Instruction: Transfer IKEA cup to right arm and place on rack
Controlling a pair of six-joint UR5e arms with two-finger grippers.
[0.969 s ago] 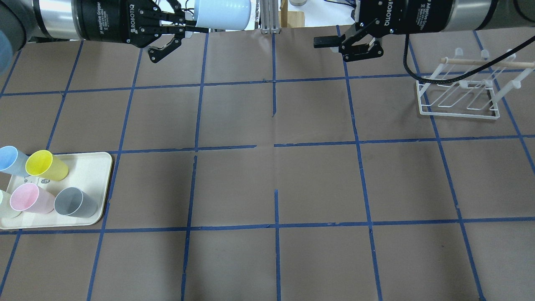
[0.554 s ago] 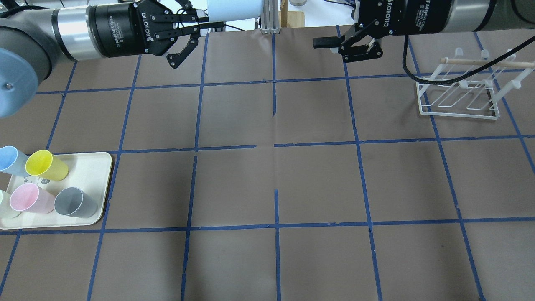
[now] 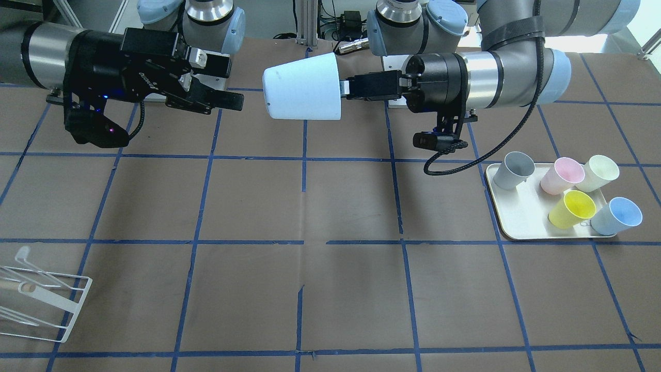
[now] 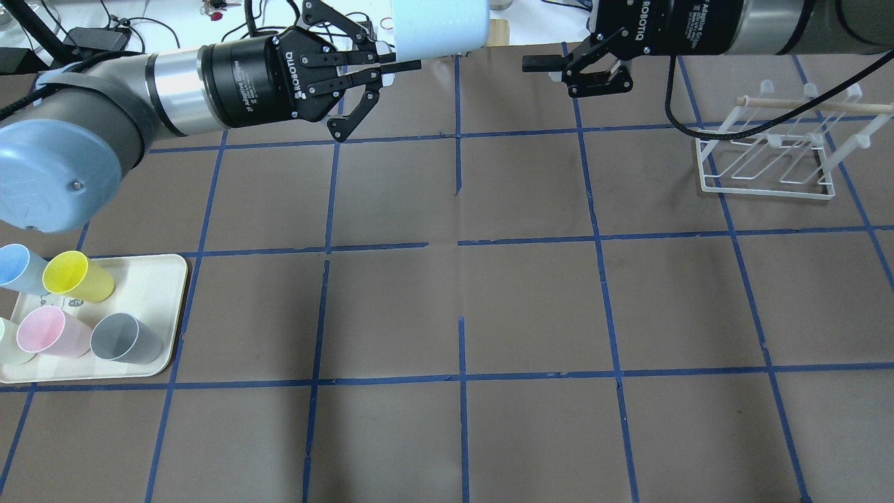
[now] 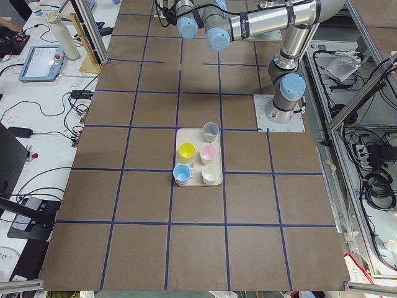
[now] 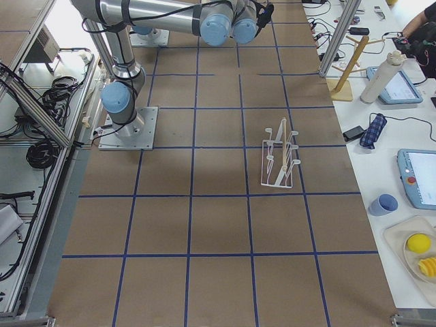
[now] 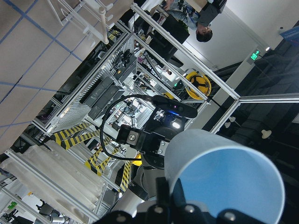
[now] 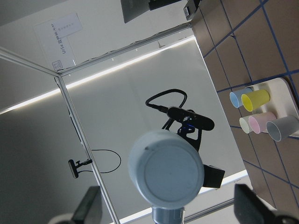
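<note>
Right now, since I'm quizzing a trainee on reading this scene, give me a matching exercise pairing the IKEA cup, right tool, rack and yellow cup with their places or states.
1 IKEA cup
2 right tool
3 rack
4 yellow cup

A on the cream tray
B open, holding nothing
C held sideways in the left tool
D standing on the brown table

Pairs: 1-C, 2-B, 3-D, 4-A

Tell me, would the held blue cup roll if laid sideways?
Probably in a curve: the IKEA cup is round and narrows toward its base. It seems light and stiff, since the left gripper holds it sideways by the rim.
</note>
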